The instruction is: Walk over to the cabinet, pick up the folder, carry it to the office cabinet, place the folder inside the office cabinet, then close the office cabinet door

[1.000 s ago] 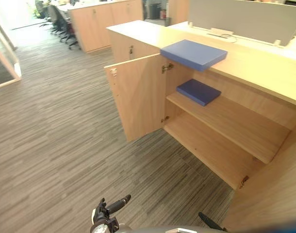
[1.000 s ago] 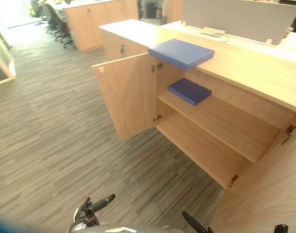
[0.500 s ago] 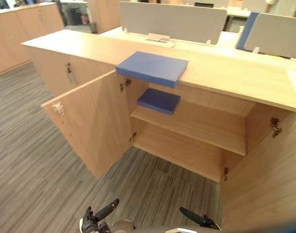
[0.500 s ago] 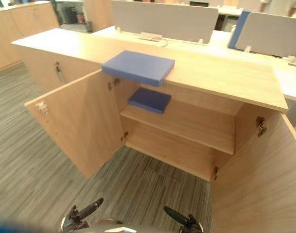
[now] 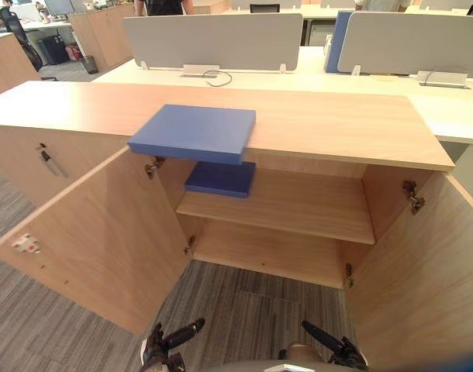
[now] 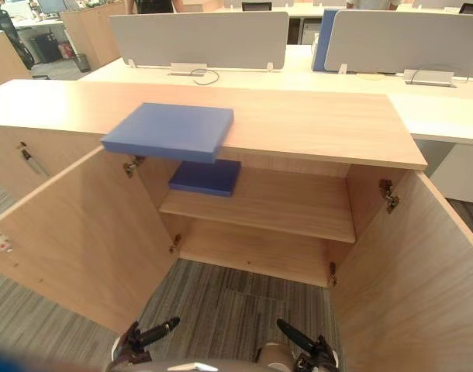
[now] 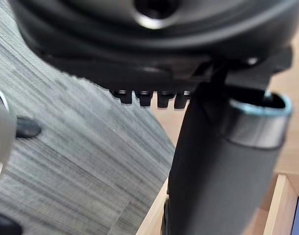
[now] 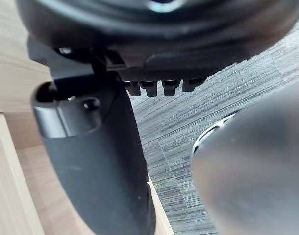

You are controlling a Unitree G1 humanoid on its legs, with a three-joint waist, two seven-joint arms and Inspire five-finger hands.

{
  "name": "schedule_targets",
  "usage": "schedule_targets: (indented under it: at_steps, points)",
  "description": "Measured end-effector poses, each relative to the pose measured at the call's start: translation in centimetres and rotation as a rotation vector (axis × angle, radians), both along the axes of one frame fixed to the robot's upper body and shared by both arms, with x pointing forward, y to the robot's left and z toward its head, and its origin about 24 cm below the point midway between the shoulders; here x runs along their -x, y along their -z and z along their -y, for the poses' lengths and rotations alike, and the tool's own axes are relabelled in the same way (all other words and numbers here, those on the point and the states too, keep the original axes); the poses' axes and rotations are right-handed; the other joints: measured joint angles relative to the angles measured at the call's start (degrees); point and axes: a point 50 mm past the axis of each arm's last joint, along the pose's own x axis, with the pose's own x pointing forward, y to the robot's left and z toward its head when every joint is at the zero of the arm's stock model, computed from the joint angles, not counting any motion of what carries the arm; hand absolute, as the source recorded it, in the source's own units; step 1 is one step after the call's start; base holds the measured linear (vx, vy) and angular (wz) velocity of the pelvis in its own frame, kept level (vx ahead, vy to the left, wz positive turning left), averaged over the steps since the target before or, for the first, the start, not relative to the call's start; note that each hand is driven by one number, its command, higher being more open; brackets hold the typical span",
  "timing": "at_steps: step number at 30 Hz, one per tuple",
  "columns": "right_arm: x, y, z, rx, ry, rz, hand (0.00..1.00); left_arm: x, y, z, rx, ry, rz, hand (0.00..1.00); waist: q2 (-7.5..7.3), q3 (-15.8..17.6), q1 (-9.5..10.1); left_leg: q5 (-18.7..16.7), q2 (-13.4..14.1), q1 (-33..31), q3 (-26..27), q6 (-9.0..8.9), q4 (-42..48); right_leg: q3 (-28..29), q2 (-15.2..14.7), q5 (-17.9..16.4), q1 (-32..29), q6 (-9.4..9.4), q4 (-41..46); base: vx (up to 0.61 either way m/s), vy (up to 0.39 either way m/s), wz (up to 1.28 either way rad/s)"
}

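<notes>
Nearest to me, the robot's left hand and right hand hung low over the grey striped carpet. Both were empty, with the fingers loose and the thumbs poking forward, and neither touched anything.

Just past them stood the office cabinet with both doors swung wide toward the robot. The left door angled out over the carpet, and the right door stood open on the other side. Inside, the bottom board lay bare. On the middle shelf, a second folder, dark blue, lay flat at the left end, close to the hinge side of the left door.

The blue folder lay flat on the cabinet's top, directly above the second one. Its near edge jutted out past the front lip of the top, over the opening. It was well apart from both hands.

To the left, a neighbouring cabinet door was shut, with a key hanging from its lock.

Behind the cabinet ran a pale bench carrying two grey partition screens, with a blue panel between them. A thin cable lay looped on the bench below the left screen. Farther back on the left were more wooden cabinets, an office chair and a person in a dark top.
</notes>
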Motion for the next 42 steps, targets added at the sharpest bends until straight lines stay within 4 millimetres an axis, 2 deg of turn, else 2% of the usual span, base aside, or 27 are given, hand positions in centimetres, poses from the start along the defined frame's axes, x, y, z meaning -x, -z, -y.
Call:
schedule_targets:
  at_steps: [1, 3, 4, 5, 6, 7, 8, 10, 12, 14, 15, 16, 17, 18, 21, 23, 25, 30, 32, 35, 39, 42]
  points:
    - [-0.1, -0.1, 0.3, 0.012, -0.013, -0.001, 1.0, -0.2, 0.0, 0.8, 0.019, 0.013, 0.008, 1.0, 1.02, -0.5, 0.13, 0.08, 1.64, -0.1, -0.18, -0.44, 0.57, -0.46, 1.77, -0.06, 0.54, -0.54, -1.42, 0.2, -0.339, 0.03]
    - [0.2, 0.1, 0.3, 0.008, -0.014, -0.017, 1.0, -0.6, -0.1, 1.2, 0.023, 0.037, 0.024, 1.0, 1.31, -0.17, 0.13, 0.02, 4.42, -0.59, -0.71, -0.71, 4.41, -1.74, 3.99, 0.03, 3.79, -1.45, -4.53, 0.19, -0.339, 0.15]
    - [0.3, 0.1, 0.1, 0.004, -0.013, -0.021, 1.0, -0.9, -0.3, 1.1, 0.015, 0.032, 0.039, 1.0, 0.85, 0.04, -0.02, -0.77, 8.02, -4.03, -0.97, -0.92, 13.3, -3.23, 5.76, 0.72, 7.23, -2.51, -8.39, 0.16, -0.286, 0.34]
    - [0.4, 0.2, -0.1, 0.002, -0.018, -0.023, 1.0, -1.2, -0.5, 0.9, 0.009, 0.031, 0.054, 1.0, 0.54, 0.19, -0.04, -1.19, 10.41, -7.72, -0.93, -0.6, 21.53, -4.03, 6.78, 1.1, 8.81, -2.95, -10.4, 0.14, -0.274, 0.34]
    - [0.4, 0.2, -0.1, 0.002, -0.026, -0.025, 1.0, -1.3, -0.6, 0.8, 0.005, 0.03, 0.062, 1.0, 0.49, 0.24, -0.01, -1.29, 12.01, -10.05, -0.9, -0.6, 26.61, -4.4, 7.54, 1.31, 9.55, -3.19, -11.48, 0.09, -0.156, 0.18]
    - [0.3, 0.2, -0.2, 0.003, -0.032, -0.026, 1.0, -1.5, -0.8, 0.6, -0.008, 0.025, 0.077, 1.0, 0.58, 0.27, 0.17, -1.36, 14.76, -14.28, -0.79, -0.53, 34.97, -4.65, 9.0, 1.62, 11.08, -3.68, -13.46, 0.12, -0.142, 0.03]
    - [0.3, 0.2, -0.3, 0.003, -0.033, -0.029, 1.0, -1.7, -1.1, 0.4, -0.022, 0.022, 0.089, 1.0, 0.53, 0.29, 0.26, -1.6, 15.76, -17.06, -0.75, -0.41, 38.75, -4.59, 9.63, 1.79, 12.34, -3.78, -15.02, 0.12, -0.113, -0.02]
    - [0.4, 0.2, -0.2, 0.011, -0.028, -0.039, 1.0, -1.7, -1.1, 0.3, -0.045, 0.028, 0.084, 1.0, 0.43, 0.42, 0.9, -2.21, 15.29, -18.78, -0.59, -0.82, 37.68, -3.52, 9.54, 2.02, 14.03, -3.63, -16.44, 0.2, -0.029, -0.3]
    - [0.4, 0.3, -0.2, 0.014, -0.03, -0.048, 1.0, -1.8, -1.2, 0.2, -0.057, 0.023, 0.087, 1.0, 0.46, 0.4, 2.31, -2.6, 13.92, -19.16, -1.69, -1.32, 32.82, -1.02, 8.99, 2.08, 14.35, -3.42, -16.57, 0.24, 0.085, -0.64]
    - [0.2, 0.2, -0.3, 0.015, -0.029, -0.049, 1.0, -1.9, -1.3, 0.1, -0.072, 0.018, 0.09, 1.0, 0.12, 0.63, 2.98, -2.95, 10.77, -19.32, -6.39, -2.2, 25.81, 1.23, 7.73, 2.06, 14.36, -2.48, -16.4, 0.2, 0.133, -0.55]
    - [0.0, 0.2, -0.4, 0.018, -0.03, -0.048, 1.0, -1.9, -1.3, 0.1, -0.081, 0.02, 0.088, 1.0, -0.05, 0.72, 2.93, -2.49, 8.12, -19.13, -10.07, -2.85, 20.26, 2.15, 6.58, 1.96, 14.4, -1.2, -16.27, 0.19, 0.201, -0.43]
    - [0.0, 0.2, -0.2, 0.024, -0.031, -0.049, 1.0, -1.9, -1.3, 0.3, -0.08, 0.021, 0.083, 1.0, 0.36, 0.48, 2.88, 0.4, 6.04, -18.54, -12.59, -3.63, 14.23, 2.84, 5.92, 1.63, 14.64, -0.06, -16.29, 0.23, 0.25, -0.35]
    - [0.1, 0.2, 0.0, 0.03, -0.031, -0.051, 1.0, -1.8, -1.1, 0.5, -0.073, 0.03, 0.076, 1.0, 0.91, 0.25, 2.84, 3.98, 5.59, -18.2, -13.33, -3.21, 11.57, 3.11, 5.9, 1.3, 14.84, 0.49, -16.33, 0.24, 0.324, -0.14]
    - [0.3, 0.2, 0.2, 0.038, -0.041, -0.06, 1.0, -1.3, -0.8, 1.0, -0.039, 0.03, 0.057, 1.0, 2.02, -0.45, 2.14, 6.37, 5.12, -16.44, -13.27, -2.97, 7.63, 3.28, 5.5, 0.27, 15.8, 2.18, -16.33, 0.21, 0.287, 0.03]
    - [0.2, 0.3, -0.7, 0.014, -0.062, -0.058, 1.0, -1.2, -0.8, 0.0, -0.028, -0.006, 0.069, 1.0, -0.77, -1.3, 2.32, 7.59, 1.79, -14.54, -11.79, -1.76, 3.21, 3.5, 2.09, 0.23, 15.72, 3.73, -17.0, 0.15, 0.22, 0.0]
    - [0.1, 0.4, -1.2, -0.005, -0.068, -0.048, 1.0, -0.7, -0.8, -0.4, 0.002, -0.04, 0.076, 1.0, -1.55, -1.94, 2.48, 8.26, -0.02, -12.39, -10.62, -0.8, 0.32, 3.93, 0.41, 0.94, 17.15, 5.0, -19.1, 0.11, 0.202, -0.12]
    - [0.1, 0.4, -1.2, -0.011, -0.07, -0.045, 1.0, -0.5, -0.9, -0.6, 0.046, -0.079, 0.104, 1.0, -1.29, -1.98, 2.57, 8.98, -1.16, -10.55, -10.0, -0.15, -2.13, 4.04, -0.55, 1.29, 18.25, 5.53, -20.74, 0.05, 0.137, -0.09]
    - [0.5, 0.4, -1.2, -0.019, -0.081, -0.047, 1.0, -0.6, -3.2, -0.7, 0.204, -0.255, 0.332, 1.0, -1.03, -2.16, 2.85, 12.05, -1.43, -8.17, -10.33, -0.11, -7.9, 3.58, -0.21, 2.39, 18.92, 5.65, -22.42, -0.01, 0.019, 0.04]
    - [1.0, 0.5, -1.0, -0.006, -0.121, -0.062, 1.0, -0.9, -4.6, -0.3, 0.291, -0.332, 0.436, 1.0, -0.39, -2.28, 2.98, 13.59, -0.99, -6.92, -10.42, -0.22, -10.73, 3.52, 0.52, 2.93, 18.98, 5.27, -22.59, -0.04, -0.036, 0.03]
    - [1.1, 0.5, -1.0, -0.001, -0.159, -0.072, 1.0, -1.7, -6.8, 0.3, 0.341, -0.317, 0.549, 1.0, -0.19, -2.05, 3.03, 14.47, -0.78, -6.64, -10.63, -0.36, -11.75, 3.38, 0.84, 3.2, 18.9, 5.06, -22.75, -0.06, -0.02, 0.02]
    - [0.9, 0.4, -1.1, 0.006, -0.21, -0.079, 1.0, -2.5, -9.3, 0.0, 0.255, -0.209, 0.637, 1.0, -0.01, -2.15, 3.21, 14.87, -0.75, -6.98, -10.62, -0.1, -11.94, 3.39, 0.94, 3.97, 19.12, 5.09, -24.12, -0.09, 0.008, -0.02]
    - [0.9, 0.4, -1.0, 0.008, -0.219, -0.089, 1.0, -3.1, -10.7, -1.1, 0.058, -0.118, 0.648, 1.0, 0.09, -2.24, 3.54, 15.07, -0.83, -7.12, -10.92, -0.04, -12.04, 3.16, 0.94, 4.34, 19.3, 5.31, -24.77, -0.08, 0.017, 0.04]
